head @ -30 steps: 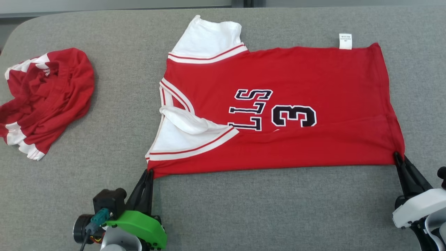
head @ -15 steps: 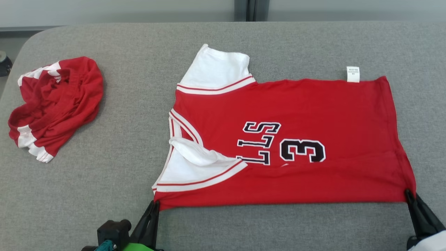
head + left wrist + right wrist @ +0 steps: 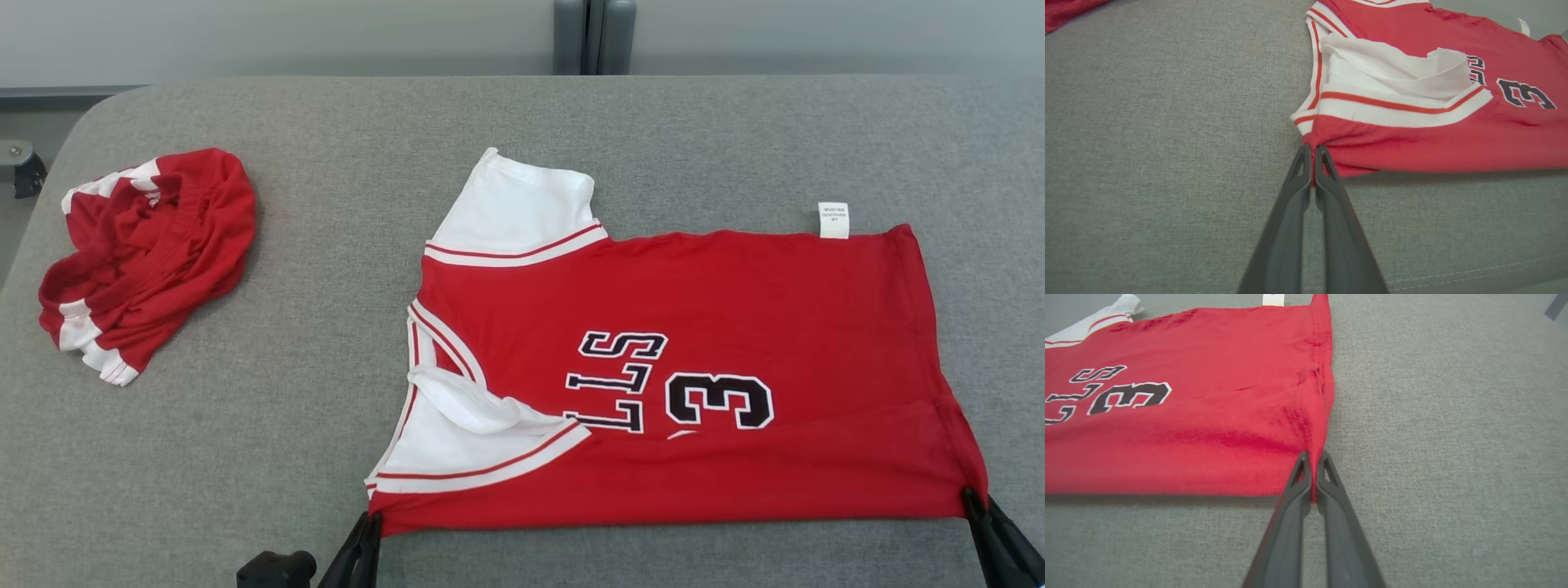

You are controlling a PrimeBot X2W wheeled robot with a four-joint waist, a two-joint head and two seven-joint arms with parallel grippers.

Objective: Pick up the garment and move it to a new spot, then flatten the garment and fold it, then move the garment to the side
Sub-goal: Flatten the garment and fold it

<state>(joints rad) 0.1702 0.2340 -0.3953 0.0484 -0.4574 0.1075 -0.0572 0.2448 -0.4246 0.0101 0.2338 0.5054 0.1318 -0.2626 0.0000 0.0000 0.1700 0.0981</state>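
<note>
Head view: garment (image 3: 735,310) on table (image 3: 245,457)

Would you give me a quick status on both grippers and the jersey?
Left gripper: jaws shut on jersey, near sleeve-side corner. Right gripper: jaws shut on near hem corner. Jersey spread out. Other red garment apart, far left.

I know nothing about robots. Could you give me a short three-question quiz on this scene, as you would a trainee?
1. True or false: the left gripper and the right gripper each pinch a near corner of the jersey.
2. Which number is printed on the jersey? A) 3 B) 7 C) 9
3. On which side of the jersey, the robot's left or right, does the crumpled red garment lie?
Key: 1 true; 2 A; 3 left.
</note>
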